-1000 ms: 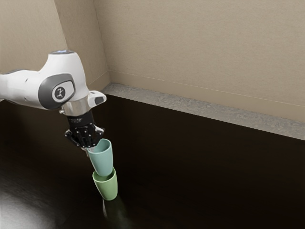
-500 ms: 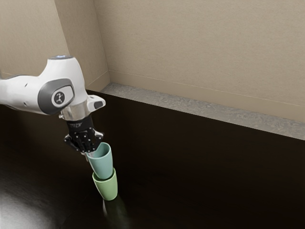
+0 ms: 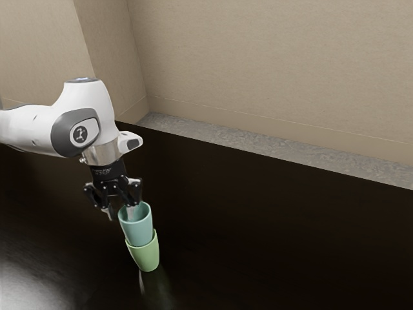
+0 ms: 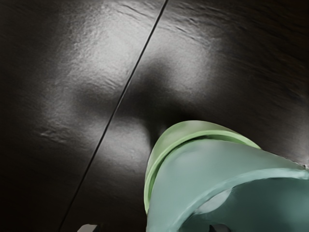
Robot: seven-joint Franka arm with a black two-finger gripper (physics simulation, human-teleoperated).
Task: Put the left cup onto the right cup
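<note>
Beige walls (image 3: 271, 58) meet a grey stone ledge (image 3: 271, 145) behind the glossy dark table (image 3: 290, 245).

**What stays hidden from me**

The teal cup's (image 3: 136, 223) lower part sits inside the green cup (image 3: 144, 255), so its base is hidden. In the wrist view the teal cup is blurred and cut off by the picture's edge, and it covers most of the green cup. My arm (image 3: 39, 126) runs off the exterior view's left. The table (image 3: 290, 226) continues past that view's lower edge and both sides. I cannot tell whether my gripper (image 3: 119, 201) touches the teal rim.
</note>
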